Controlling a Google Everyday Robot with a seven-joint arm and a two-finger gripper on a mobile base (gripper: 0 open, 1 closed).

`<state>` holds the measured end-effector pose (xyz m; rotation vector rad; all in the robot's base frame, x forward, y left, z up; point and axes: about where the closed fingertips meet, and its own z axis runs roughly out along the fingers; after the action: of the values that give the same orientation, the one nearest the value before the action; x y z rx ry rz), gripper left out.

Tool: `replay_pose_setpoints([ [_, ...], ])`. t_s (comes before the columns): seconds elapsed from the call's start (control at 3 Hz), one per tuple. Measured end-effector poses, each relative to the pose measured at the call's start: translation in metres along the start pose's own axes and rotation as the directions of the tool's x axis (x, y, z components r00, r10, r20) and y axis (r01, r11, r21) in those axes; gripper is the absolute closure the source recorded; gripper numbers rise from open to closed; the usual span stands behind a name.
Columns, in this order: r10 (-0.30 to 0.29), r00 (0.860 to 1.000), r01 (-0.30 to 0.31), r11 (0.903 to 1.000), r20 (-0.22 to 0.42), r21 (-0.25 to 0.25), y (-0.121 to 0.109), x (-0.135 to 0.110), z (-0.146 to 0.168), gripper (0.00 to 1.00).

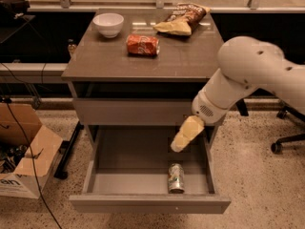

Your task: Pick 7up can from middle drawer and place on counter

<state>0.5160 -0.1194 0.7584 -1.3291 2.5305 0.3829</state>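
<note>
Gripper (178, 143): cream-coloured, pointing down and to the picture's left, hanging over the right-rear part of the open middle drawer (147, 204). Open or closed: can't tell from this view. Not touching anything I can see.

7up can (176, 178): on the drawer floor, right of centre, near the front wall. It sits below my gripper tip in the picture, clearly apart from it. Looks to be lying on its side w/ long axis running approx. front-to-back of the drawer. Which end is the metal top: can't tell.

Arm: comes in from the right. Big white segment sits high at the right edge, level w/ the counter (181, 61). The next link slopes down-left to the wrist, which is in front of the cabinet's right front corner, across the closed front panel (128, 111) above the drawer.

Drawer pulled well out. I see 1 item in it, the can.

On the counter: white bowl (108, 24) at back left, dented red can (142, 45) on its side near centre, chip bag (183, 19) at back right.

Floor: cardboard box (28, 161) and cables to the left, chair base (286, 137) to the right.
</note>
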Motion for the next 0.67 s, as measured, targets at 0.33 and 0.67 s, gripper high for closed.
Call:
replay_pose_setpoints([
  [0.33, 0.124, 0.992, -0.124, 0.9921, -0.004, -0.015, -0.012, 0.001, 0.055, 0.00],
  [0.67, 0.234, 0.972, -0.235, 0.9711, -0.020, -0.043, -0.023, 0.010, 0.108, 0.00],
])
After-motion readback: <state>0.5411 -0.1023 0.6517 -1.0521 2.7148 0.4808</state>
